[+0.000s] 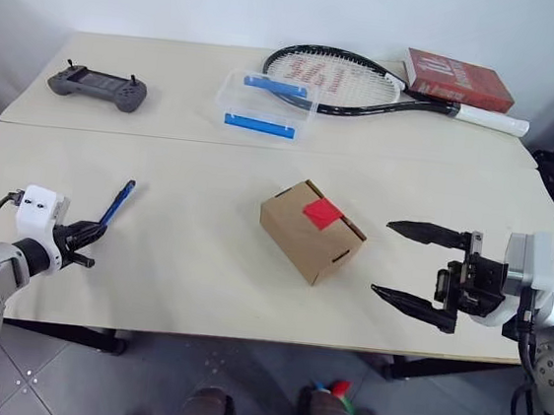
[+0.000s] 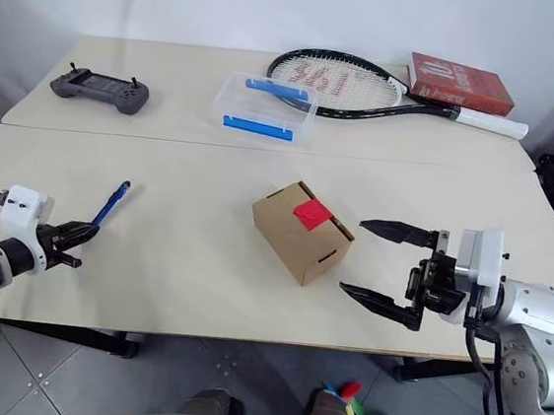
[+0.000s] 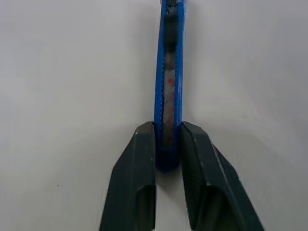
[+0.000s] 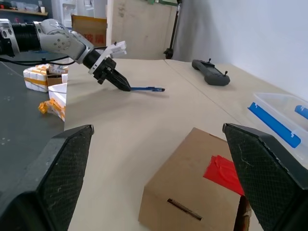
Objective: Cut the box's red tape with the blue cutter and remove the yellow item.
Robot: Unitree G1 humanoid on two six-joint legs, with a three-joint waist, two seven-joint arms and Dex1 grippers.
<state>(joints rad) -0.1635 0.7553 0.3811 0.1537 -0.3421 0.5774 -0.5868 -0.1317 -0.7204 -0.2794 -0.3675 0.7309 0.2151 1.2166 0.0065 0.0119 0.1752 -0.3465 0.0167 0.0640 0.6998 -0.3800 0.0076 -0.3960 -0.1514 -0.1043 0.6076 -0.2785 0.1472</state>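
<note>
Your left wrist view shows left fingers [image 3: 144, 163] pinching slim blue pen-shaped cutter [image 3: 168, 91] by its end; head views less clear. Right fingers [image 1: 423, 233] wide open, beside small brown cardboard box [image 1: 311, 231].

Bright, even light, soft shadows, every view sharp but the left wrist's.

Storeroom-like lab: stacked boxes [image 4: 48, 79], tables with things on them.

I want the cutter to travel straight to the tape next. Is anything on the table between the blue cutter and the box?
Nothing visible does. The blue cutter, its near end between the left gripper's fingers, lies on bare table left of the box. The red tape on top is uncovered.
</note>
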